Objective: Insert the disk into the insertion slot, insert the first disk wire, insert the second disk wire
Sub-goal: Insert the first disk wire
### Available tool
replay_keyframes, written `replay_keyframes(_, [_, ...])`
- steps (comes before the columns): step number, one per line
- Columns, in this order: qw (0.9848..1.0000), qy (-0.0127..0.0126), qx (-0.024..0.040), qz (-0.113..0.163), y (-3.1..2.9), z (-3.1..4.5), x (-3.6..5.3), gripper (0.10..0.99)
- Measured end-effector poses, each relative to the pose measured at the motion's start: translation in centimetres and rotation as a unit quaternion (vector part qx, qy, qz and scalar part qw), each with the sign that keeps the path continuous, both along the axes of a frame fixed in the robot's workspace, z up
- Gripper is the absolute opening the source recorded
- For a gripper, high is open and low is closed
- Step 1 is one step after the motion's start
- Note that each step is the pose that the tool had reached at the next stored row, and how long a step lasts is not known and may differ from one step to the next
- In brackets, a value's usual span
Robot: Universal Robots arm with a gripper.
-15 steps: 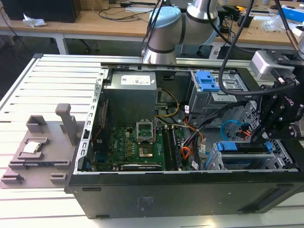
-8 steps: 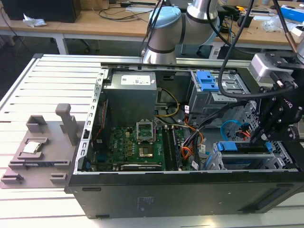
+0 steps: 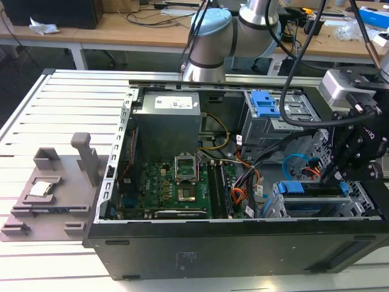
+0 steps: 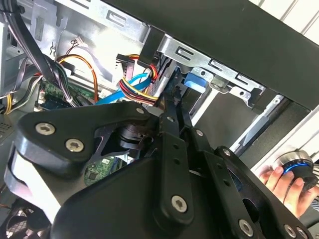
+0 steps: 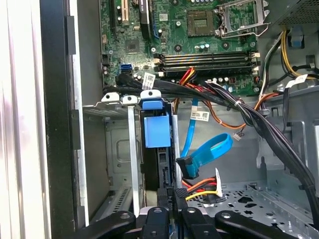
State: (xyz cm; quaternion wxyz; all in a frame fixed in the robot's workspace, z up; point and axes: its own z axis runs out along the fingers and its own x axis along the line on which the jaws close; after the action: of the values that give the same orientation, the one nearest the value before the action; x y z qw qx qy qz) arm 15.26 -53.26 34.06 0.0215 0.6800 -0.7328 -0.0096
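The disk (image 5: pixel 157 130) sits upright inside the insertion slot (image 5: pixel 132 149), its blue carrier tab showing between the silver walls. In the exterior view the disk (image 3: pixel 293 187) lies in the cage (image 3: pixel 278 205) at the case's near right corner. My gripper (image 5: pixel 167 196) hangs at the disk's end, fingers close together on the small black plug of the first disk wire (image 5: pixel 202 185). Its orange, red and yellow strands (image 4: pixel 137 89) run up to the fingertips (image 4: pixel 172 107). The second disk wire (image 5: pixel 212 149) curls in a light-blue loop just beside, its dark plug hanging free.
A thick black cable bundle (image 5: pixel 249 117) crosses above the cage, in front of the green motherboard (image 5: pixel 199 30). A grey bay with a blue latch (image 3: pixel 265 103) stands farther back. A grey fixture (image 3: pixel 55 194) rests on the table left of the case. A hand (image 4: pixel 284 180) rests on a round device.
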Motion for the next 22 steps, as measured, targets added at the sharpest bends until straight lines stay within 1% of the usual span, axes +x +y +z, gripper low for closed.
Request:
replay_keyframes(5, [1.0,0.0,0.002,0.0,-0.12,-0.37,0.01,0.165])
replay_keyframes(11, [1.0,0.0,0.0028,0.0,-0.12,-0.5,0.0,0.165])
replay_keyframes(12, [1.0,0.0,0.0032,0.0,-0.13,-0.57,0.0,0.176])
replay_keyframes(13, [1.0,0.0,0.0029,0.0,-0.13,-0.55,0.0,0.239])
replay_keyframes(18, [1.0,0.0,0.0022,0.0,-0.13,-0.48,0.0,0.239])
replay_keyframes(22, [1.0,-0.0001,0.0022,0.0,-0.13,0.79,0.0,0.239])
